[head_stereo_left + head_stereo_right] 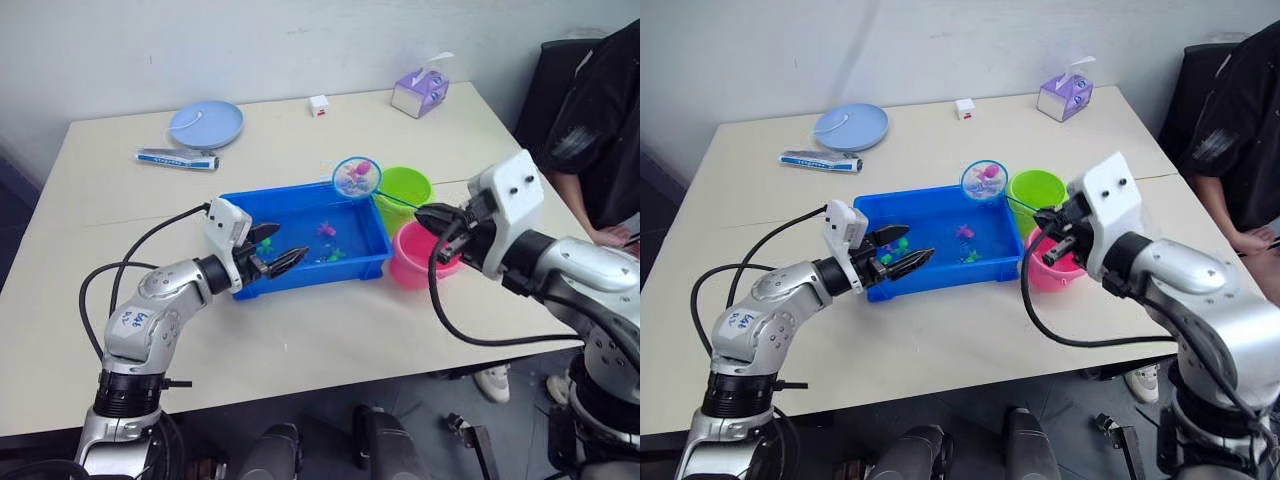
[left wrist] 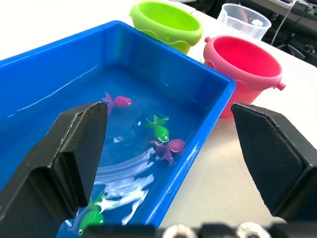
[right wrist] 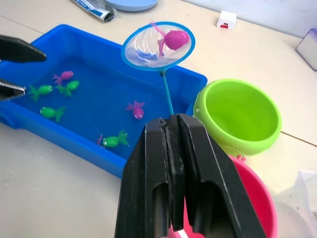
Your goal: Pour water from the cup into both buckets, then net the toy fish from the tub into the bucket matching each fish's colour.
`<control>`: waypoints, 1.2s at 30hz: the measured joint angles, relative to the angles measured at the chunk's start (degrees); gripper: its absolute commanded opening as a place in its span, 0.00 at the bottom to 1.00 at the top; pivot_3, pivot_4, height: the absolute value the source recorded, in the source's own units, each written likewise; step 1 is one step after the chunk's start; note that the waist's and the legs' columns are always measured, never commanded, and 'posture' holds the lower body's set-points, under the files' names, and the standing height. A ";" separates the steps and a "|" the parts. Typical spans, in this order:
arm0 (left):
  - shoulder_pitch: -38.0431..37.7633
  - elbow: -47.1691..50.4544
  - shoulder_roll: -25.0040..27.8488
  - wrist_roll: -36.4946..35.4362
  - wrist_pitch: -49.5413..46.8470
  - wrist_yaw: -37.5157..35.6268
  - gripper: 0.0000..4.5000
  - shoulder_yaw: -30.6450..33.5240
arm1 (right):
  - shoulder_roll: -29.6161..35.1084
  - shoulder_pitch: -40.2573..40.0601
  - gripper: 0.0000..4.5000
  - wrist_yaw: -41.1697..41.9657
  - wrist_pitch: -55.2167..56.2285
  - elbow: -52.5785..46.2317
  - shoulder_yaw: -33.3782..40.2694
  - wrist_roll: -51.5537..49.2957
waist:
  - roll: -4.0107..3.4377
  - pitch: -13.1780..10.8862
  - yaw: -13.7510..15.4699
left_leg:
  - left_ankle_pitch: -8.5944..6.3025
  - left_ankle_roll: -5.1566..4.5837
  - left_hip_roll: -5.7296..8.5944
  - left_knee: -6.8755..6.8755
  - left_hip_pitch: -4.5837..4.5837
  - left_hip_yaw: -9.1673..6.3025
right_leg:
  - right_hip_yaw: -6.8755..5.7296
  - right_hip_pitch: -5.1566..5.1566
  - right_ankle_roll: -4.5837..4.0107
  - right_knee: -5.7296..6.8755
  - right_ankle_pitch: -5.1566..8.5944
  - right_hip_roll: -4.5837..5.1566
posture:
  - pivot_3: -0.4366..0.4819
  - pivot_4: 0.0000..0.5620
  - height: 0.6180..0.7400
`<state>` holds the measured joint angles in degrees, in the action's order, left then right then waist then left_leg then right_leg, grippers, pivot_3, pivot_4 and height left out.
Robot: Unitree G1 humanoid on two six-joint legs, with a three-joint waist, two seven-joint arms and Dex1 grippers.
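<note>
1. The net [image 3: 158, 45] is lifted above the far right corner of the tub [image 3: 29, 119], carrying a pink fish [image 3: 176, 38] in its mesh. This looks like a carry toward the pink bucket [image 2: 242, 64], which matches the fish's colour.
2. The right gripper [image 3: 171, 148] has its fingers pressed together on the net's thin stick, holding the hoop out ahead over the water.
3. The left gripper [image 1: 268, 253] hovers over the tub's left end with its fingers apart and holding nothing.
4. Several green fish [image 3: 44, 90] and other pink ones [image 3: 135, 108] lie in the tub's water.
5. The lime green bucket [image 3: 237, 114] stands just right of the tub, between the hoop and the pink bucket, so the net probably must pass over or around it.
6. The clear cup [image 2: 245, 20] sits just beyond the buckets; farther off on the surface [image 1: 300, 340] are a pale-blue plate [image 1: 205, 124], a tube [image 1: 177, 158] and a tissue box [image 1: 420, 92].
</note>
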<state>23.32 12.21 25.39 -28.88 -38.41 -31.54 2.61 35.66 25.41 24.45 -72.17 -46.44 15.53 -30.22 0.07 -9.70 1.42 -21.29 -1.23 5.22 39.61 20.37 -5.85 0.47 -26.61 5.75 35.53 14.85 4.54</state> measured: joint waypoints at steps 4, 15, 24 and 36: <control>1.55 -2.09 -0.37 0.24 0.82 -1.23 0.95 -0.99 | 2.03 -6.71 0.17 -0.01 5.44 -2.16 3.09 1.17 | 0.01 0.00 0.24 | 0.01 -0.01 0.00 0.01 -0.01 -0.01 | -0.01 0.03 0.00 -0.04 0.00 0.00 | 0.48 0.27 1.00; 4.11 -6.51 -1.43 1.74 2.80 -4.09 0.95 -2.76 | 4.35 -22.21 0.17 -0.05 14.73 -5.47 10.19 4.58 | 0.01 0.00 0.14 | 0.01 0.00 0.00 0.01 -0.05 0.02 | 0.02 0.04 0.00 -0.03 0.00 -0.01 | 0.48 0.27 1.00; 5.27 -8.25 -1.76 2.33 3.43 -5.63 0.95 -3.12 | 4.08 -37.36 0.17 1.58 26.04 -6.85 13.98 10.11 | 0.03 0.00 0.27 | 0.01 -0.01 0.00 0.02 -0.14 0.03 | 0.04 0.13 0.00 -0.02 0.00 -0.02 | 0.48 0.27 1.00; 5.42 -8.62 -2.28 2.51 4.10 -6.26 0.95 -3.54 | 3.87 -48.57 0.17 4.35 50.16 -2.46 11.90 24.74 | 0.03 0.00 0.18 | 0.02 0.00 0.00 0.02 -0.20 0.07 | 0.05 0.16 0.00 0.01 0.00 -0.04 | 0.48 0.27 1.00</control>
<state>28.74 3.58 23.11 -26.37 -34.31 -37.80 -0.93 39.53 -23.16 28.80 -22.02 -48.90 27.44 -5.48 0.09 -9.71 1.60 -21.27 -1.23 5.22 39.63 20.17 -5.78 0.51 -26.45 5.76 35.54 14.85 4.50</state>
